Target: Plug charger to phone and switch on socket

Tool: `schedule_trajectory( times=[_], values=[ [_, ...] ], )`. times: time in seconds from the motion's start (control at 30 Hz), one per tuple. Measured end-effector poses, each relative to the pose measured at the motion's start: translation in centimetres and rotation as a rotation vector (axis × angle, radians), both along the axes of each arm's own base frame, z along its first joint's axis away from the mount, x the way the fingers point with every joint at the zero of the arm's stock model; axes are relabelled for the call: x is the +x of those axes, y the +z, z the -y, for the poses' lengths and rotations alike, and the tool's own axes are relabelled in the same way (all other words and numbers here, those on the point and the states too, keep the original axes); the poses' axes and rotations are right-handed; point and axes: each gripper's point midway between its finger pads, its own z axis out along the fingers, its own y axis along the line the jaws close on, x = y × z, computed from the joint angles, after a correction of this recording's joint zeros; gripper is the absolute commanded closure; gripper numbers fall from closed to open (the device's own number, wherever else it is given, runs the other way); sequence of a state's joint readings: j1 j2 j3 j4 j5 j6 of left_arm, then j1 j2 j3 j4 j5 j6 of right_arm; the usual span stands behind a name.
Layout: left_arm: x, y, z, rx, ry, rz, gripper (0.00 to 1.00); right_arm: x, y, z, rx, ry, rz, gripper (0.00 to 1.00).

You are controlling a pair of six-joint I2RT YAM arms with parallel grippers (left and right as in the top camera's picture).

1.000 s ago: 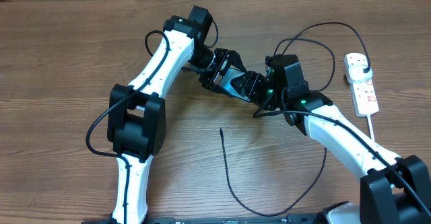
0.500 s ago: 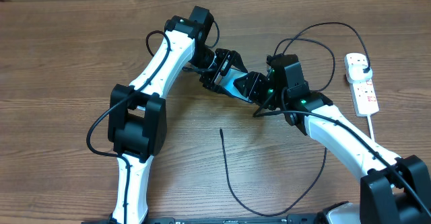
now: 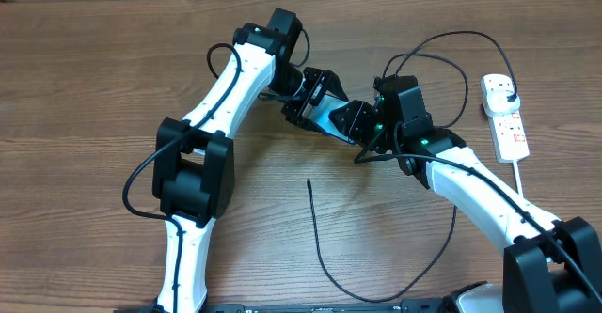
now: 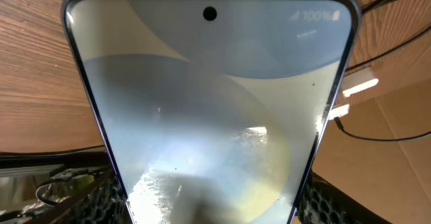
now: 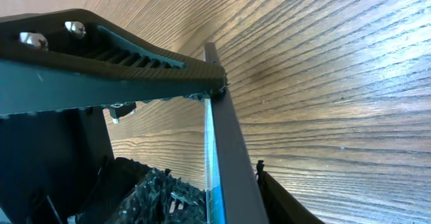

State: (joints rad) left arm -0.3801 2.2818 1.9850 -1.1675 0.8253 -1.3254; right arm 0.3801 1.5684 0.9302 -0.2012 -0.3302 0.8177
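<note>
My left claw [image 3: 318,106] grasps the phone [image 4: 209,116] over the counter [image 3: 85,78], presenting it for plugging. My right claw [image 3: 362,125] brackets its edge; whether it grips, I cannot tell. The charger [image 3: 317,242] lies loose nearby.

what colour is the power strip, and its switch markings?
The power strip is white with red switch markings; clearest in the overhead view.
</note>
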Motion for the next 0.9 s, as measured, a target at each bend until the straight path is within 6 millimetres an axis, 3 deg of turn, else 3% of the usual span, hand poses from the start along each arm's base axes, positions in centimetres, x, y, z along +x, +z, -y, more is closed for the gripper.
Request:
schedule_trajectory(
  times=[0.17, 0.9],
  values=[
    [0.04, -0.02, 0.0, 0.001, 0.0, 0.003, 0.96, 0.08, 0.08, -0.02, 0.002, -0.001, 0.005, 0.69],
    [0.0, -0.21, 0.12, 0.014, -0.005, 0.013, 0.96, 0.18, -0.11, 0.29, -0.014, -0.015, 0.003, 0.89]
  ],
)
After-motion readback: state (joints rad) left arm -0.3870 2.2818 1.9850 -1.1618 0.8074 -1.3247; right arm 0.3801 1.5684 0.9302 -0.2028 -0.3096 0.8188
